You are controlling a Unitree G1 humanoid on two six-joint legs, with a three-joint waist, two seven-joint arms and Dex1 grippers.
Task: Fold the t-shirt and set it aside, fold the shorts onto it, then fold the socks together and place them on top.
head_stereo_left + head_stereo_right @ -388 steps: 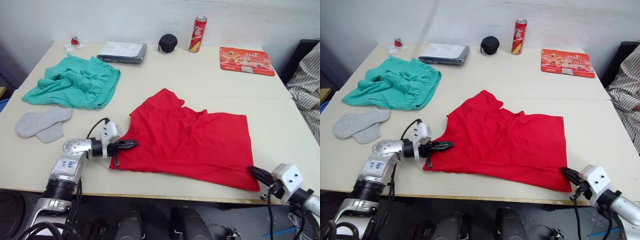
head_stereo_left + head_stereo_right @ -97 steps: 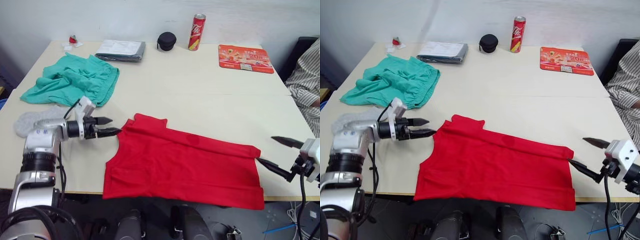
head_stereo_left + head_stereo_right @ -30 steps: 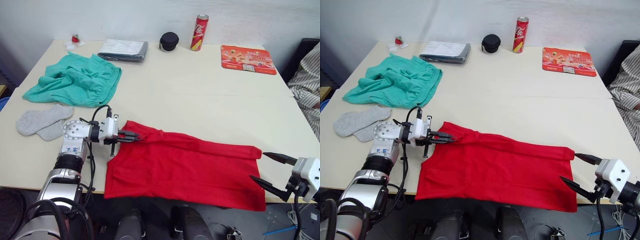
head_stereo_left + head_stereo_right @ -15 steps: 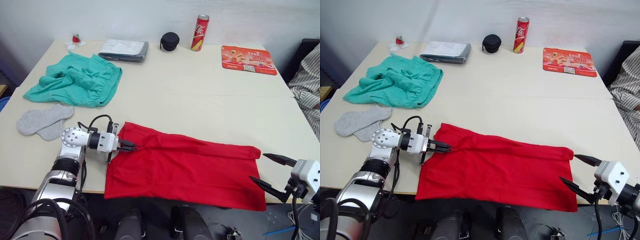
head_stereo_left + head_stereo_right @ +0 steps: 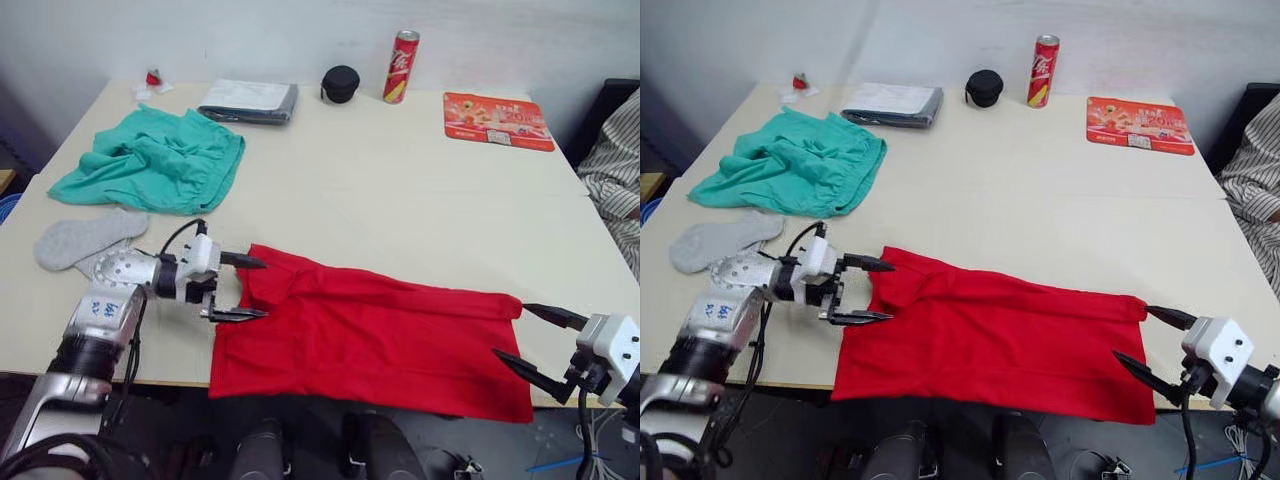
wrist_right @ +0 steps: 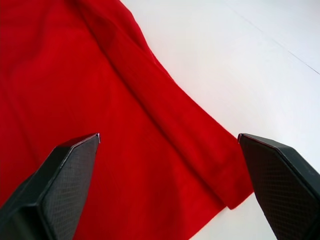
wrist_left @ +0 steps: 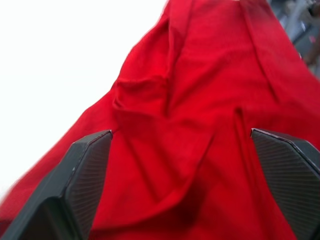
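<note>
we have both pincers spread wide and empty: the left pincer (image 5: pixel 243 288) straddles the sleeve end of the t-shirt (image 5: pixel 380 335), the right pincer (image 5: pixel 538 343) sits just off its opposite edge. the shirt lies as a long band on the worktop (image 5: pixel 400 180), its near edge apparently draping over. soft, light and limp, it will sag, so we'd pinch doubled corners.

Left pincer (image 5: pixel 244 288) and right pincer (image 5: pixel 535 343) gape wide.
</note>
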